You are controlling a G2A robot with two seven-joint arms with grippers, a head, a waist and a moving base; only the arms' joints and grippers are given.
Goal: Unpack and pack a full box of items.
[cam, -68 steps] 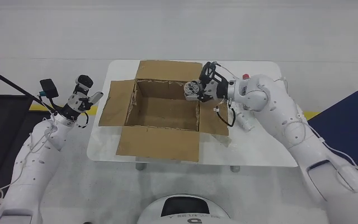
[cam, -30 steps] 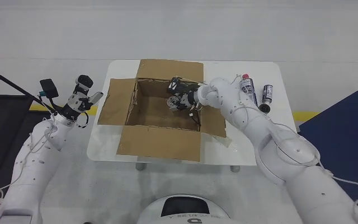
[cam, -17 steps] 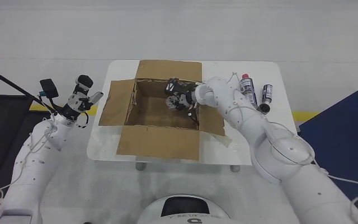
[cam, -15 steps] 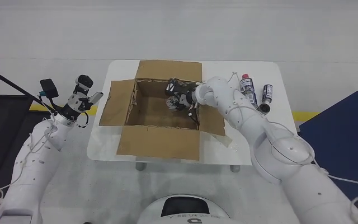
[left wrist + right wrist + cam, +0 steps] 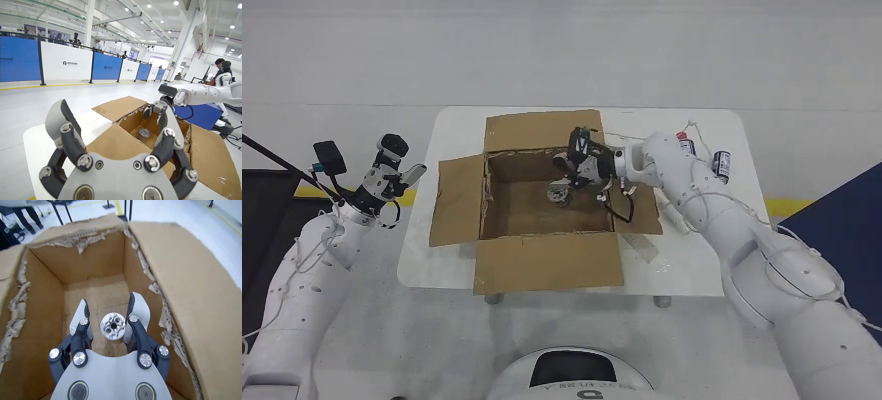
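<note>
An open cardboard box (image 5: pixel 547 262) with torn flap edges stands at the middle of the white table. On its floor lies a round silver metal part (image 5: pixel 558 194) (image 5: pixel 113 326) with several holes, also seen past the left fingers (image 5: pixel 144 132). My right gripper (image 5: pixel 570 168) (image 5: pixel 109 300) hangs open inside the box near its middle, just above the part, its fingers apart from it. My left gripper (image 5: pixel 402 170) (image 5: pixel 113 108) is open and empty, off the table's left edge, facing the box.
A spray can (image 5: pixel 683 146) and a small dark can (image 5: pixel 721 163) lie on the table (image 5: pixel 442 260) to the right of the box, behind the right arm. A clear plastic scrap (image 5: pixel 647 250) lies by the box's front right corner.
The right gripper carried the metal part down into the box and let it go. The box slid to the right. The left arm has not moved.
</note>
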